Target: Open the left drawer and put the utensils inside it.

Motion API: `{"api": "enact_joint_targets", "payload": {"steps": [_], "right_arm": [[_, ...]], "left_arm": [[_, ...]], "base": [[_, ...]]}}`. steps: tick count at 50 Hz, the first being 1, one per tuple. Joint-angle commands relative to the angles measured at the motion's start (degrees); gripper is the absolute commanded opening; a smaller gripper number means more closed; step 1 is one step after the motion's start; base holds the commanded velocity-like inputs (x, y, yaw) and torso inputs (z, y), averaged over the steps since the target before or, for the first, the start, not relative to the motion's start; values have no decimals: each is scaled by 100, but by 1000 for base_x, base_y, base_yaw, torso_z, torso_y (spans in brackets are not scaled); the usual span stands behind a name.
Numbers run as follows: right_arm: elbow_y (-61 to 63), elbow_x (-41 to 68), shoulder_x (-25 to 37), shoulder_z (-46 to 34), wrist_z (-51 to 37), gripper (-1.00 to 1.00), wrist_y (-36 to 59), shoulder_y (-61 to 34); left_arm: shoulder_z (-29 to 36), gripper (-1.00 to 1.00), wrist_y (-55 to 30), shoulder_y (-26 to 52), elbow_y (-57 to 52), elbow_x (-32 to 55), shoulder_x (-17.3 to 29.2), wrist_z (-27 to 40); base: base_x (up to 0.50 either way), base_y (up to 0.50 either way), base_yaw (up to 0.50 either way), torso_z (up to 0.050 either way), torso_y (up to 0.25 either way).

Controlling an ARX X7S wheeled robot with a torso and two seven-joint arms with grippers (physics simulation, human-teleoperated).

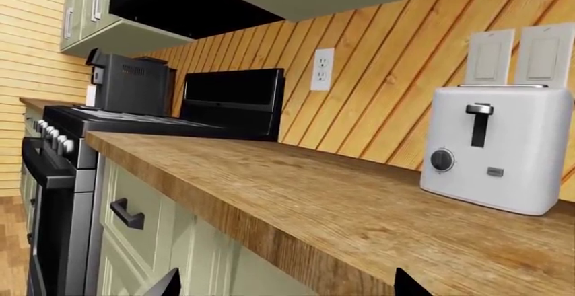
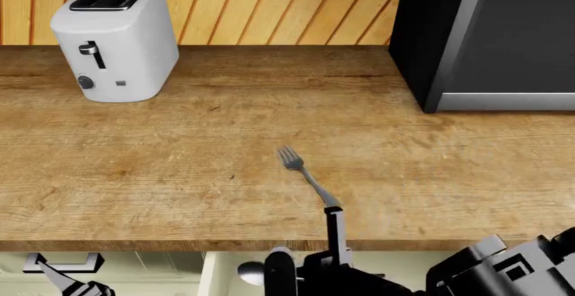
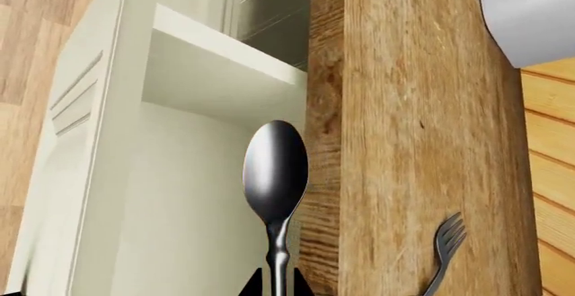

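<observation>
Head view, wooden countertop (image 2: 180,175), toaster (image 2: 114,44), fork (image 2: 306,173)

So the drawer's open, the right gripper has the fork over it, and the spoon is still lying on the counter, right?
Not quite: the utensils are swapped. The right wrist view shows the right gripper holding the spoon over the open left drawer, and the fork is the one lying on the counter, as the head view confirms.

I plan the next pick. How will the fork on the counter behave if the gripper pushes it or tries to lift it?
The fork looks like thin rigid metal, so probably stiff and light. It lies flat on the wooden counter, so it would likely slide, not roll. Its low, smooth handle may slip between fingertips.
</observation>
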State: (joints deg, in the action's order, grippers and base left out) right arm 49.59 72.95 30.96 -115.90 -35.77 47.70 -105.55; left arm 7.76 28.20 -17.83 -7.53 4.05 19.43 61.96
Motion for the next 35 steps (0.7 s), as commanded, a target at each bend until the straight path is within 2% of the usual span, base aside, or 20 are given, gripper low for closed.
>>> {"api": "enact_joint_targets", "payload": {"steps": [1, 28, 29, 35], "right_arm": [[-167, -221, -217, -147, -38, -100, 91, 289], [-332, -540, -230, -354, 44, -100, 108, 594], [-325, -558, -224, -368, 42, 100, 117, 596], [-262, -563, -166, -342, 48, 100, 126, 510]], "left_arm": [[7, 100, -22, 13, 12, 11, 3, -3], [15, 100, -47, 2, -4, 10, 1, 9], [14, 100, -43, 3, -3, 12, 2, 9], [10, 100, -34, 7, 1, 16, 4, 10]], "base": [[0, 0, 0, 0, 0], [0, 0, 0, 0, 0], [0, 0, 0, 0, 0], [0, 0, 0, 0, 0]]}}
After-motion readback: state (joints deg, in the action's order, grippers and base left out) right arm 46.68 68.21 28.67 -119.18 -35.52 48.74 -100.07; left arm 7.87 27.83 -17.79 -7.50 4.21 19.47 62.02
